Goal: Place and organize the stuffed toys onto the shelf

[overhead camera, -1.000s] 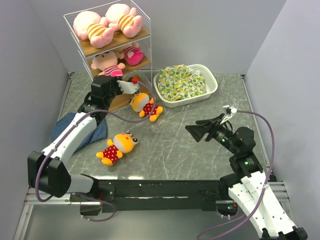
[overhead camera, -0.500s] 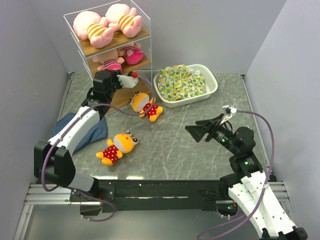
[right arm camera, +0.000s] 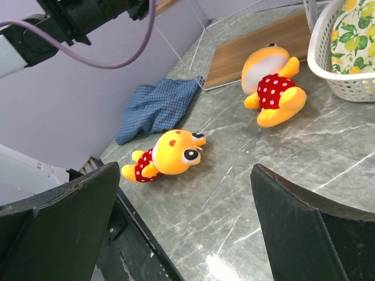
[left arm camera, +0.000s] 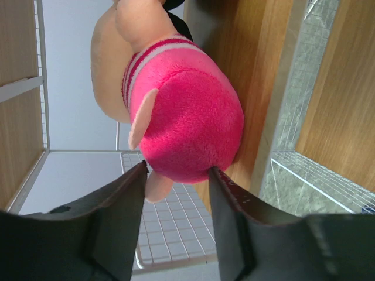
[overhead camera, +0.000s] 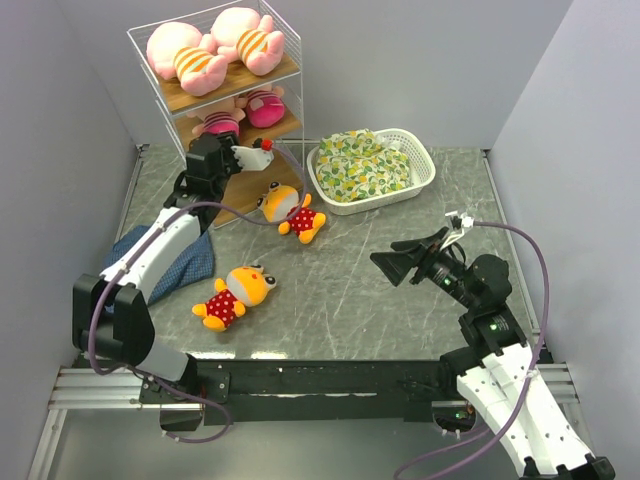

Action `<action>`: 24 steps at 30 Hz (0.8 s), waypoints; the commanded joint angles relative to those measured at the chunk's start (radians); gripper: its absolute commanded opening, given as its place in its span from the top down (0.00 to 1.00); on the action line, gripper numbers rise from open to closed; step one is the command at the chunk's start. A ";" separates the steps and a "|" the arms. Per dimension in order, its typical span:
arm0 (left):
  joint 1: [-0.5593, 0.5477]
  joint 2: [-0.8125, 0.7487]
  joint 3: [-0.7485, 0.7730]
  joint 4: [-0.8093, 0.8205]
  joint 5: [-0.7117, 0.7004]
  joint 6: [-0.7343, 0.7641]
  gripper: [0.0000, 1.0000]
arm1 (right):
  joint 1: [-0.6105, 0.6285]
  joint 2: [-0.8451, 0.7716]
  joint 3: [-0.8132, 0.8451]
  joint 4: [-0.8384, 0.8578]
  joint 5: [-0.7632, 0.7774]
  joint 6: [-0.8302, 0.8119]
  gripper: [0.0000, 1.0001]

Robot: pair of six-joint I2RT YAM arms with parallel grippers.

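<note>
The shelf (overhead camera: pixel 283 70) stands at the back left. Two pink plush toys (overhead camera: pixel 205 52) lie on its top board. A pink-hatted doll (overhead camera: pixel 264 106) lies on the middle board. My left gripper (overhead camera: pixel 224 145) reaches into the middle tier, letting go of the second doll (overhead camera: pixel 220 125). In the left wrist view its pink body (left arm camera: pixel 187 126) sits between the jaw tips of my left gripper (left arm camera: pixel 176 172), over the wooden board (left arm camera: pixel 258 70). Two orange-yellow animals (overhead camera: pixel 290 211) (overhead camera: pixel 238 292) lie on the table and show in the right wrist view (right arm camera: pixel 272 82) (right arm camera: pixel 173 153). My right gripper (overhead camera: pixel 395 262) (right arm camera: pixel 186 175) is open and empty above the table.
A white lattice basket (overhead camera: pixel 424 172) with a yellow-green cloth bundle (overhead camera: pixel 362 162) stands at the back, its rim in the right wrist view (right arm camera: pixel 345 82). A blue cloth (overhead camera: pixel 160 265) lies at the left, under my left arm. The shelf's bottom board (overhead camera: pixel 245 200) lies beside the farther animal.
My left gripper has moved a little farther back in the shelf's middle tier. The right arm has not moved.
</note>
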 commanded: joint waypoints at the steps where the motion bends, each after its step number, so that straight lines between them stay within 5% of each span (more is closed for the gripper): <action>1: 0.004 0.014 0.060 0.053 -0.015 -0.007 0.46 | 0.005 -0.025 0.057 0.009 -0.017 -0.012 0.00; 9: -0.023 -0.093 0.050 -0.025 0.059 -0.149 0.39 | 0.005 -0.047 0.067 -0.012 -0.013 0.004 0.00; 15: -0.060 -0.208 -0.023 -0.031 0.120 -0.287 0.22 | 0.005 -0.009 0.109 -0.123 0.064 0.030 0.00; 24: -0.167 -0.362 -0.146 -0.054 0.293 -0.674 0.03 | 0.007 0.105 0.100 -0.225 0.149 0.158 0.00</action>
